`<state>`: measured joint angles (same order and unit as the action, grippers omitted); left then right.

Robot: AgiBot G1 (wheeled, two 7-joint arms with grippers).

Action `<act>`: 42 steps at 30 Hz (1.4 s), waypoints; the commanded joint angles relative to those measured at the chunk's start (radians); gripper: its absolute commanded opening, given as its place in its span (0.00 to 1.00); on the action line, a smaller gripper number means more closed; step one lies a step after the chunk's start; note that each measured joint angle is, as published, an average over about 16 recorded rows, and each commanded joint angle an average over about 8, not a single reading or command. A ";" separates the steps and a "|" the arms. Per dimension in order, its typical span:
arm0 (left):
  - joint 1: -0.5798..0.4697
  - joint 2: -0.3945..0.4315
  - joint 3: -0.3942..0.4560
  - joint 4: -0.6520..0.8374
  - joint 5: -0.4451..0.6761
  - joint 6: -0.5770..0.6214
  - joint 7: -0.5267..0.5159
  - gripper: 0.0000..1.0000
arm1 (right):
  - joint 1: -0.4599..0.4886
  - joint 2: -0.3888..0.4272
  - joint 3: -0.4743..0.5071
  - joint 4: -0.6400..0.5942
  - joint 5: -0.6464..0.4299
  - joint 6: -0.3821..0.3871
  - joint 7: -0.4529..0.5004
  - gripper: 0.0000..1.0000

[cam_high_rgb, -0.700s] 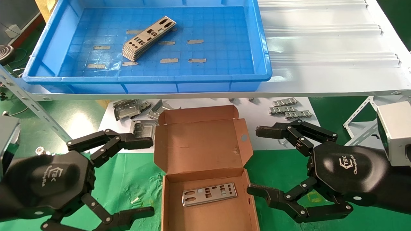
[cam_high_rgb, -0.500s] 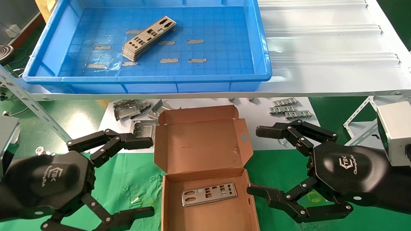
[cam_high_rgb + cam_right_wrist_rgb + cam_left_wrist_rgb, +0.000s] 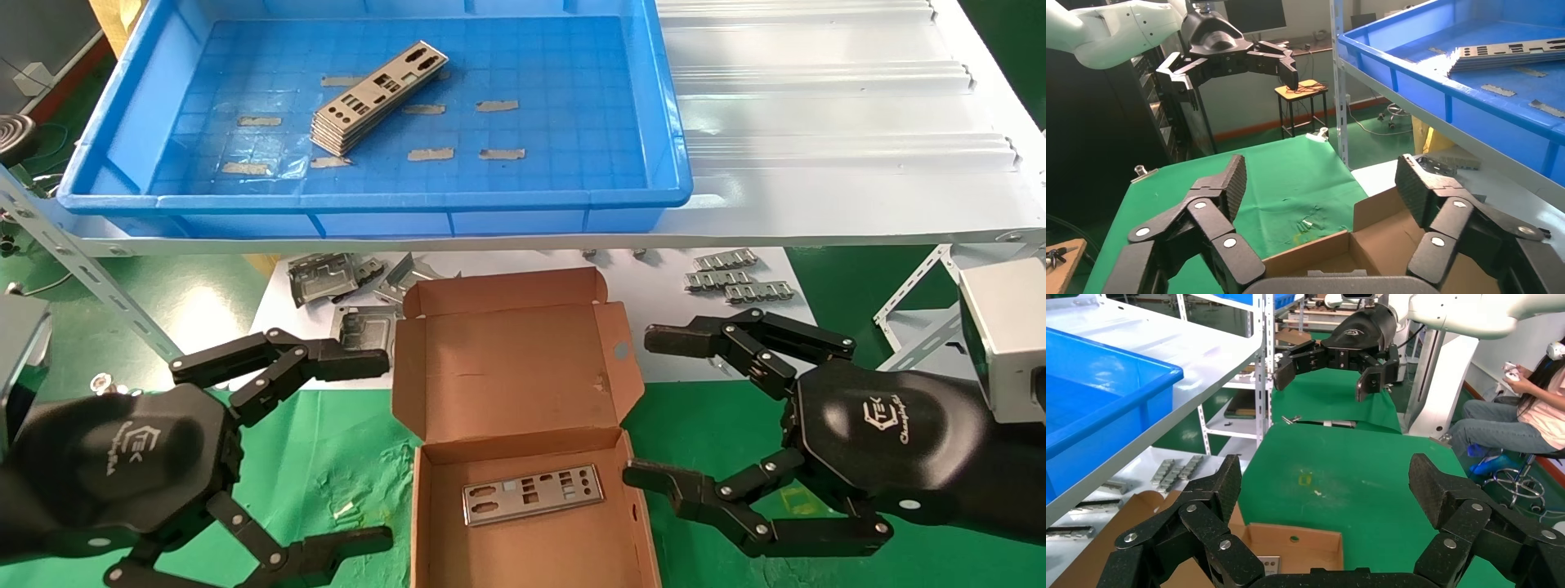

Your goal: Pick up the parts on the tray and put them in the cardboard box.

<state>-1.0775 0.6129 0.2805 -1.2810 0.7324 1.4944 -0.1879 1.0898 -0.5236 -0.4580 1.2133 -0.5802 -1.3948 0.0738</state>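
The right gripper (image 3: 650, 408) has just begun to close beside the box (image 3: 523, 457), fingers spread wide and empty; the left gripper (image 3: 372, 445) is unmoved, also spread. One part (image 3: 533, 494) lies in the box, a stack (image 3: 377, 98) in the tray (image 3: 122, 122). Green cloth (image 3: 327, 457) covers the table.

right gripper (image 3: 637, 408) starting to close beside the cardboard box (image 3: 523, 384), jaws wide apart
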 commanded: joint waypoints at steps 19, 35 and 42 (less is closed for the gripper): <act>0.000 0.000 0.000 0.000 0.000 0.000 0.000 1.00 | 0.000 0.000 0.000 0.000 0.000 0.000 0.000 0.00; -0.028 0.005 0.004 0.008 0.024 -0.020 -0.007 1.00 | 0.000 0.000 0.000 0.000 0.000 0.000 0.000 0.00; -0.193 0.065 0.043 0.061 0.158 -0.113 -0.047 1.00 | 0.000 0.000 0.000 0.000 0.000 0.000 0.000 0.00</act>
<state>-1.2825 0.6937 0.3319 -1.1859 0.9033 1.3807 -0.2271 1.0898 -0.5236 -0.4580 1.2133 -0.5802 -1.3948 0.0738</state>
